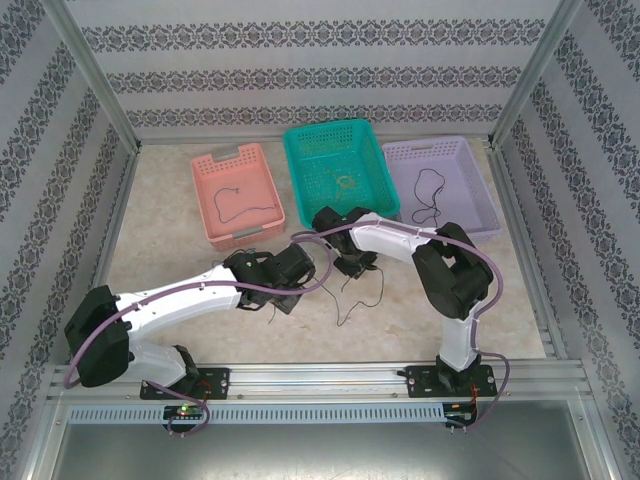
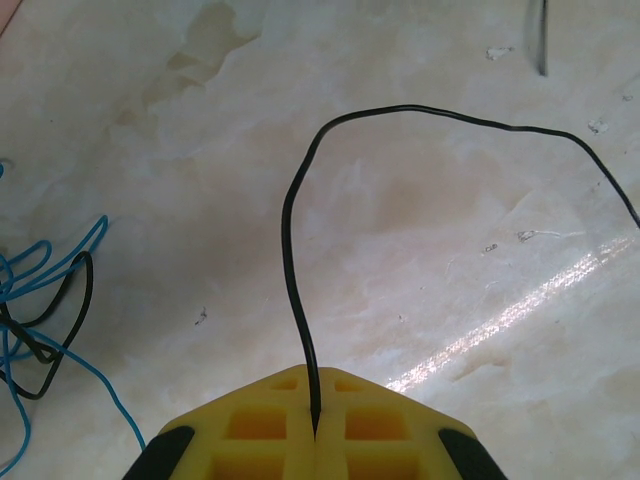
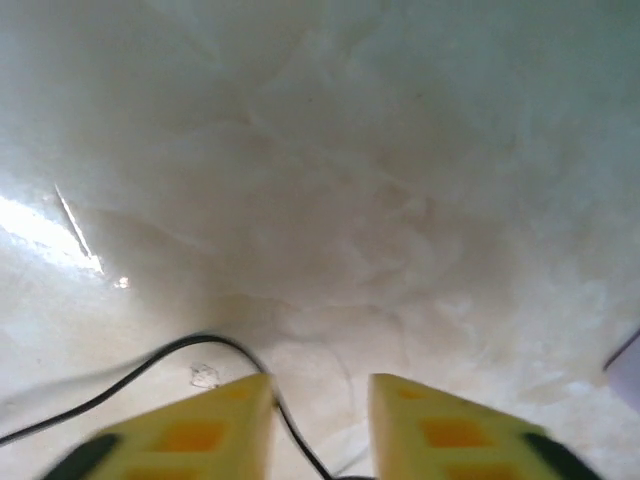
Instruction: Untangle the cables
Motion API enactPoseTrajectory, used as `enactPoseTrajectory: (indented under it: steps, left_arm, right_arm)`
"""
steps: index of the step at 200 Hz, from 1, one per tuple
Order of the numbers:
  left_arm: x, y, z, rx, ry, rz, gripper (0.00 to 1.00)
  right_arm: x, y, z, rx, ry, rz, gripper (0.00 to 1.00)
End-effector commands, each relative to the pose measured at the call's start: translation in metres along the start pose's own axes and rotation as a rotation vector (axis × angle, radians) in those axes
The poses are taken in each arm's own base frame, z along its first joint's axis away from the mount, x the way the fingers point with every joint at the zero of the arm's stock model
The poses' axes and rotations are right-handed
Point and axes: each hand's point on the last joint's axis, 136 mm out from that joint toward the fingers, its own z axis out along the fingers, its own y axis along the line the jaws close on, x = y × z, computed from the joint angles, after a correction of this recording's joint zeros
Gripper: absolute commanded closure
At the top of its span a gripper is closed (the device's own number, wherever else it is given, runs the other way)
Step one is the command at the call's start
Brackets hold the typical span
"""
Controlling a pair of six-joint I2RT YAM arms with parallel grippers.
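Looking partway done: cables (image 1: 224, 205) in baskets (image 1: 330, 130) at 12 o'clock, tangle (image 2: 40, 310) unsorted; left gripper (image 2: 315, 440) clenches black cable (image 2: 290, 230), right gripper (image 3: 320, 410) gapes.

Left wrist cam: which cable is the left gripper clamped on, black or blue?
The black cable, pinched in the shut left gripper; the blue cable lies loose, off to the side.

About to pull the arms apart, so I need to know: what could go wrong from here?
1. The left hand pinches the black cable; pulling might tighten the blue-and-black tangle beside it.
2. The right hand is open with a black strand beside one finger; closing may miss it.
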Motion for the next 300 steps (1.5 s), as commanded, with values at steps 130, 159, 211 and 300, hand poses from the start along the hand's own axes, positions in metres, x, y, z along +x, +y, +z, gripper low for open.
enactPoseTrajectory:
  steps: [130, 159, 211, 300]
  left_arm:
    - [0.017, 0.017, -0.009, -0.040, 0.006, -0.074, 1.00]
    - [0.018, 0.022, -0.010, -0.060, 0.006, -0.071, 1.00]
    - [0.018, 0.021, -0.009, -0.047, 0.007, -0.086, 1.00]
    - [0.020, 0.013, -0.018, 0.013, 0.012, -0.092, 1.00]
  right_arm:
    - [0.037, -0.011, -0.041, 0.007, -0.057, 0.030, 0.46]
    - [0.032, -0.010, -0.024, 0.067, -0.011, -0.027, 0.33]
    - [0.010, -0.002, -0.003, 0.063, 0.003, -0.015, 0.52]
    - [0.026, -0.105, -0.125, -0.004, -0.368, 0.527, 1.00]
